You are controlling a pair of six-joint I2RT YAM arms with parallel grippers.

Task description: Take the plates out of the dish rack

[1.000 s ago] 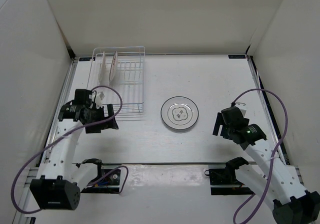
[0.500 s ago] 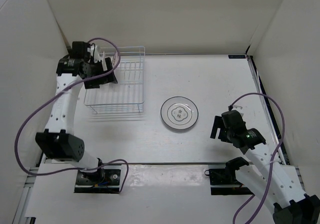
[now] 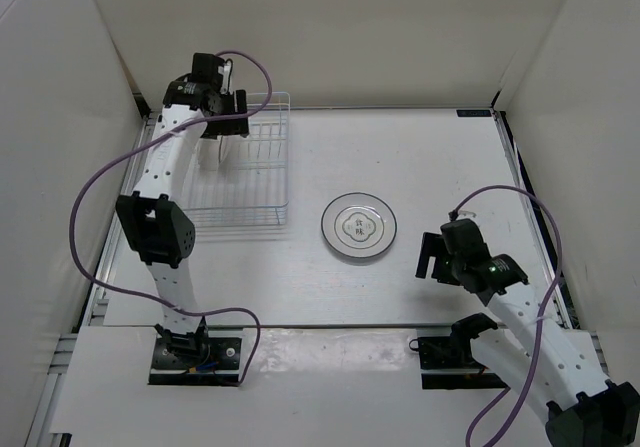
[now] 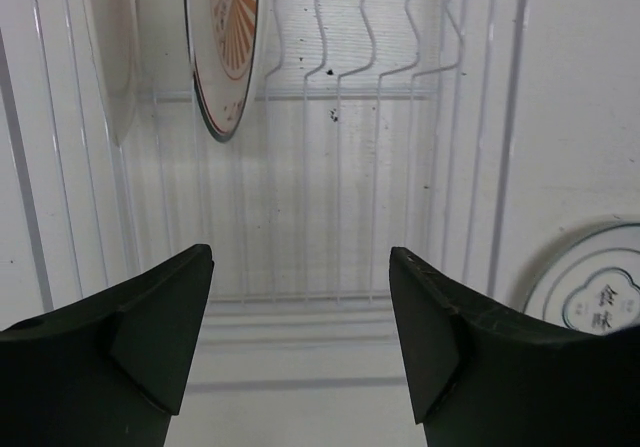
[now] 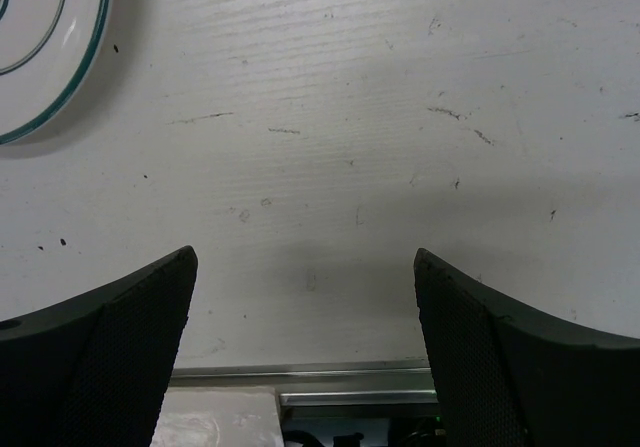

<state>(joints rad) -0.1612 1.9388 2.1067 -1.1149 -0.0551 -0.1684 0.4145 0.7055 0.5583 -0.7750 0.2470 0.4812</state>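
Orange-centred plate (image 4: 228, 37) as target: holding left tool (image 4: 300, 267) apart above dish rack (image 4: 372, 95), far-left corner, risking snagging prongs, toppling it

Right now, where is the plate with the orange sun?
Left wrist view, upper left: the orange plate stands on edge in the rack, next to another plate further left.

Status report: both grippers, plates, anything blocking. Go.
Left gripper open over dish rack, sunburst plate ahead. Right gripper open, empty. Scalloped plate flat on table. No obstruction seen.
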